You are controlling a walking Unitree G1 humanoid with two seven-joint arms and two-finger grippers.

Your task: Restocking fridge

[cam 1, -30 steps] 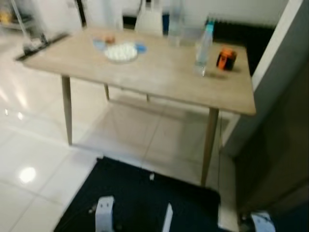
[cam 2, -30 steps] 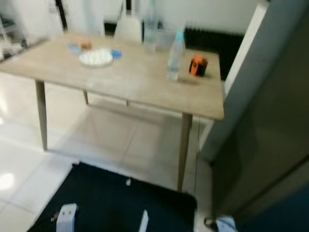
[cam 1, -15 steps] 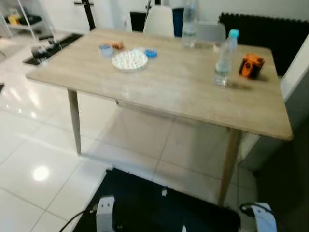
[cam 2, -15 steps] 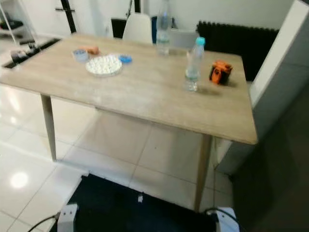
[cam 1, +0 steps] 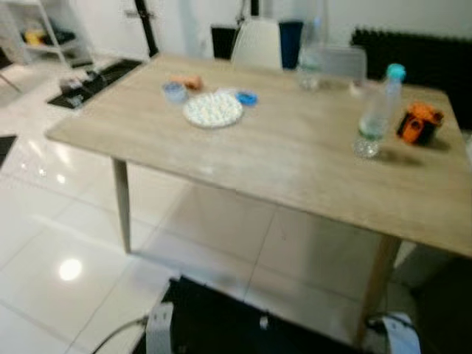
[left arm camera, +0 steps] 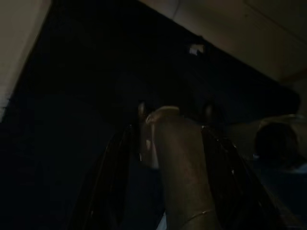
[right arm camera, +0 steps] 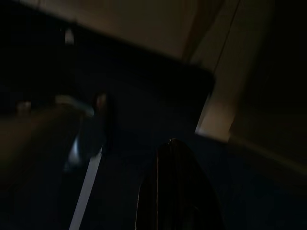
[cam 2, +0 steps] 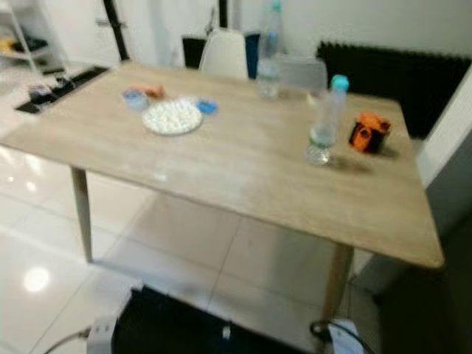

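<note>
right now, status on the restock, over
Both hands hang low, idle. Water bottle upright on table, orange gadget beside it, plate farther left. Nothing held.

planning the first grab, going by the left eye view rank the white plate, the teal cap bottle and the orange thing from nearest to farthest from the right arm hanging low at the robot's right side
1. Teal-capped bottle, right part of the table, toward the near edge.
2. Orange object, just behind and right of the bottle; close to the bottle's rank.
3. White plate, far across on the table's left-centre.
The right gripper hangs low beside the body.

Light wood table (cam 2: 243, 158), orange object (cam 2: 368, 132), blue-capped clear bottle (cam 2: 325, 121)
</note>
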